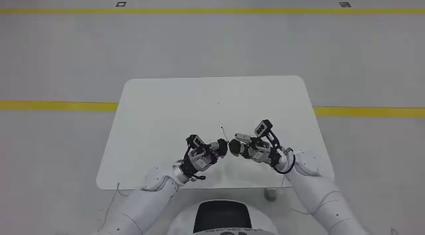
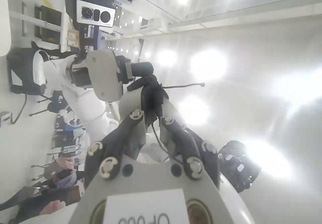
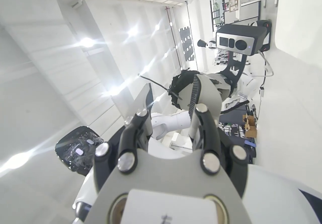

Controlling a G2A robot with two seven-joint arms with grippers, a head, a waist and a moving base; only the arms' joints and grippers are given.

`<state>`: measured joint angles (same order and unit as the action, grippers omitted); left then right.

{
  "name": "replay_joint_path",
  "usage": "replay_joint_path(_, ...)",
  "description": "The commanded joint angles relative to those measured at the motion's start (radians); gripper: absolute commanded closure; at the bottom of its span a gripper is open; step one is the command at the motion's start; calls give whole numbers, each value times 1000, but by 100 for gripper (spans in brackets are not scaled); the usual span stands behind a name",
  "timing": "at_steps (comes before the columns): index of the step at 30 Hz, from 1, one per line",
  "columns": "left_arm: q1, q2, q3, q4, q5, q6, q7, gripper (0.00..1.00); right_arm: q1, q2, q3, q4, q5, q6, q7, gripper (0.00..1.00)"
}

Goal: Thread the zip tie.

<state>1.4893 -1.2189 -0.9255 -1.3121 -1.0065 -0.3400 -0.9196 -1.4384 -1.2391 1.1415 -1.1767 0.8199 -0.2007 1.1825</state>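
Black zip tie [image 2: 183,86], just one, pinched in left claw [image 2: 152,94]; right claw [image 3: 173,90] spread.

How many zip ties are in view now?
1: a thin black plastic zip tie, pinched in the left end effector over the white table's near edge, facing the right end effector. Others could hide under the arms.

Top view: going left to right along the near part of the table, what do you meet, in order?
Bare left side of the table → left gripper → zip tie, sticking up between the two grippers → right gripper → bare right side of the table.
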Motion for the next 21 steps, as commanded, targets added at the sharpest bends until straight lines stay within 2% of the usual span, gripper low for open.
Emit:
replay_joint_path(1, 0, 0, 0, 0, 0, 0, 0, 100, 2, 0, -3, 2, 0, 0, 3, 71)
replay_joint_path(15, 0, 0, 0, 0, 0, 0, 0, 100, 11, -1, -16, 4, 12, 5, 36, 95)
replay_joint_path(21, 0, 0, 0, 0, 0, 0, 0, 100, 13, 0, -19, 4, 7, 6, 36, 100)
